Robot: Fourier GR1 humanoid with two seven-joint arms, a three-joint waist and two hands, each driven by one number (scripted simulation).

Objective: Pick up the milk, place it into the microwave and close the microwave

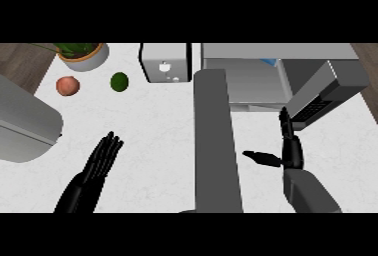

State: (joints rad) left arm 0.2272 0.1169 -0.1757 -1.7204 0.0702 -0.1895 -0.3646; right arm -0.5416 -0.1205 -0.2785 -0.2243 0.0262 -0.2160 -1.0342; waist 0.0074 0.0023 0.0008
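Note:
The microwave (251, 52) stands at the back right with its door (218, 140) swung wide open, a long grey slab reaching toward me. Its dark keypad panel (319, 107) shows on the right. Deep in the cavity a small blue and white shape (269, 61) peeks out, likely the milk; most of it is hidden. My right hand (291, 150) is open in front of the cavity, between door and keypad, fingers straight and thumb spread left, holding nothing. My left hand (100, 162) rests open on the counter at lower left.
A white toaster (166, 62) sits left of the microwave. A potted plant (83, 54), a reddish fruit (68, 86) and a dark green avocado (119, 81) lie at the back left. A large grey rounded object (22, 125) fills the left edge.

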